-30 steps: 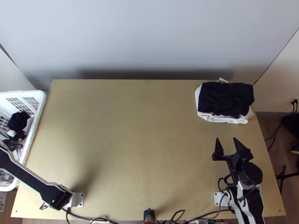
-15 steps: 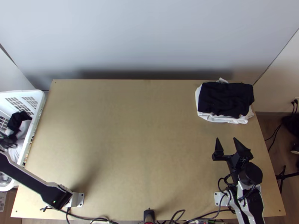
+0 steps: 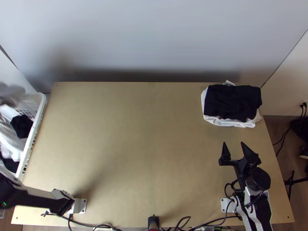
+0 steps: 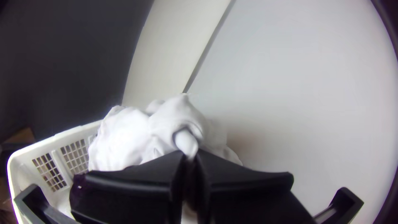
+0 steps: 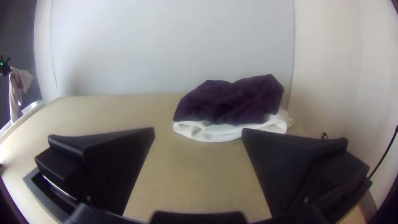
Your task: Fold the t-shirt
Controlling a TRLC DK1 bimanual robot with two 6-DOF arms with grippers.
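My left gripper point(image 4: 190, 155) has its jaws pinched on the white shirt point(image 4: 124, 135), bunched and hanging lengthwise downward at the basket point(image 3: 41, 115), where dark cloth point(image 3: 22, 125) lies. My right gripper point(image 3: 233, 144) stands wide, empty, over the bench point(image 3: 134, 154), facing a folded pile point(image 3: 233, 101) near its far right corner.

Soft, fairly bright light covers the table point(image 3: 146, 134) in the top view, its source out of sight. A dark, soft-edged shadow bands the foot of the wall point(image 3: 154, 38), a fainter one smudges it at upper left, and another falls across the table's near left. The white cloth point(image 3: 10, 142) is smeared there, and the dark cloth point(image 3: 233, 102) swallows most detail. In the left wrist view the wall glows pale and its seam bends; the right wrist view bows the table's edge, with dark corners.
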